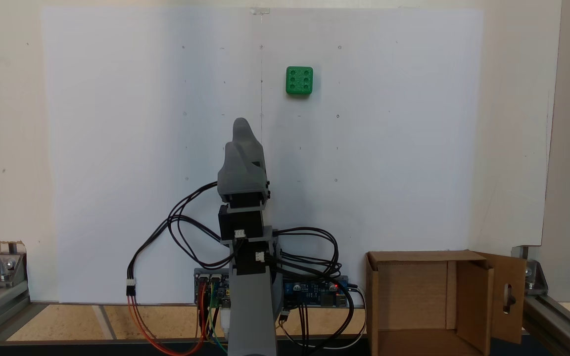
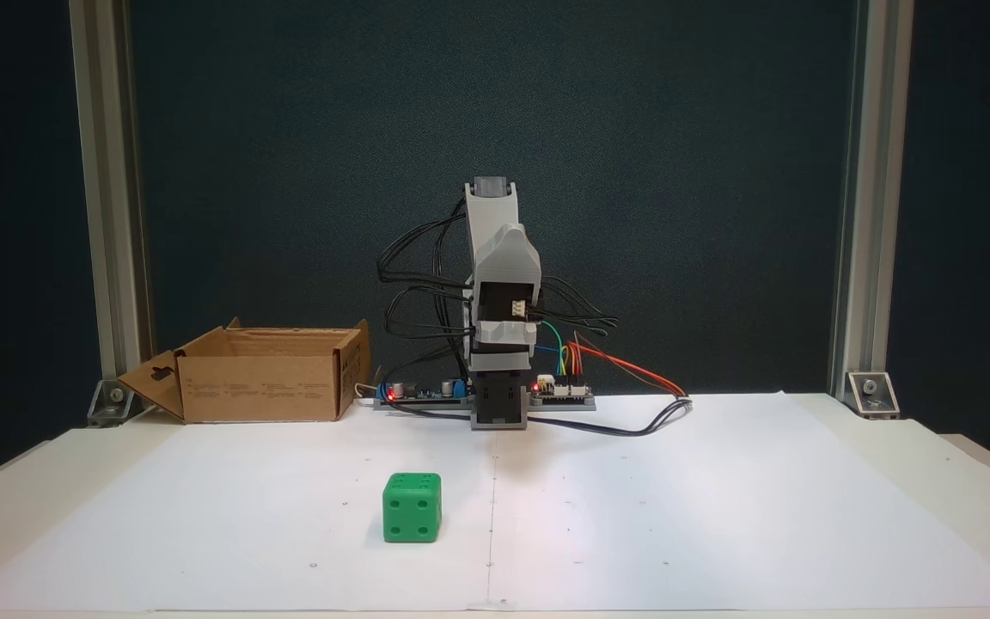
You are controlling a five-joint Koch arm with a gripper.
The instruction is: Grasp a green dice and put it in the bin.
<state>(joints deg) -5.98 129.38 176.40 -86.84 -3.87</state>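
Note:
The green dice (image 1: 299,80) lies alone on the white sheet with six pips up in one fixed view; the other fixed view has the dice (image 2: 412,507) close to the table's front, a little left of centre. The arm is folded upright over its base. Its grey gripper (image 1: 241,123) points toward the dice but stays well short of it, holding nothing, and two tips show, one ahead of the other, so its jaws cannot be read. The gripper (image 2: 505,258) faces the camera in the other view. The bin (image 1: 413,257) is an open brown cardboard box beside the arm's base, and this bin (image 2: 263,387) has a flap with a slot cutout.
Circuit boards (image 1: 314,291) and loose black, orange and coloured cables (image 1: 186,237) lie around the arm's base. Aluminium frame posts (image 2: 108,215) stand at the table's corners. The white paper sheet (image 2: 718,516) covers most of the table.

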